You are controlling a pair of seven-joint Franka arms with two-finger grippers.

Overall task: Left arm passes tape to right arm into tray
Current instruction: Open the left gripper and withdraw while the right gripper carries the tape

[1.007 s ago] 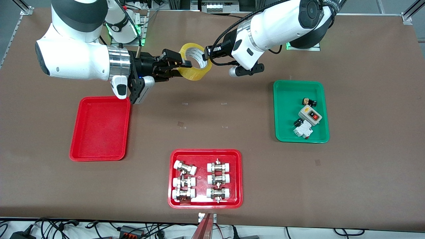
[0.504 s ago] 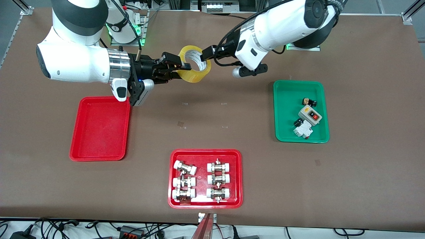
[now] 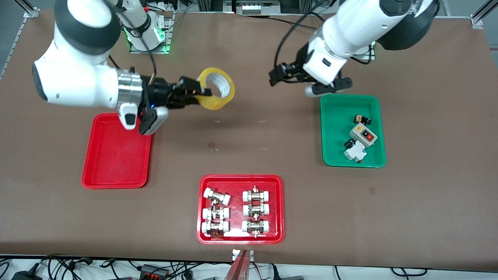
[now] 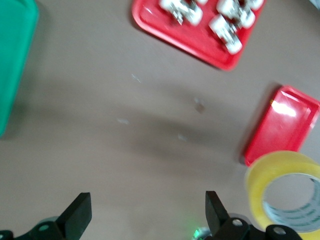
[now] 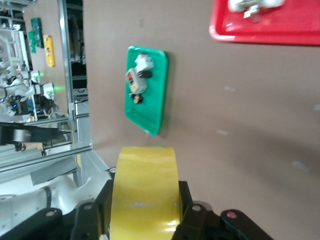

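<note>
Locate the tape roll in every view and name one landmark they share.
Front view: the tape is held in the right gripper over bare table.
Left wrist view: tape at the lower corner, beside the plain red tray.
Right wrist view: tape fills the bottom centre.
Shared landmark: the green tray.

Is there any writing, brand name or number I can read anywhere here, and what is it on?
No text here can be read for certain.
Tape, held by the right gripper: dark print on its pale inner core, too small to read.
Grey switch box in the green tray: marks on its buttons, too small to read.
Left gripper, open over bare table: no lettering visible.
</note>
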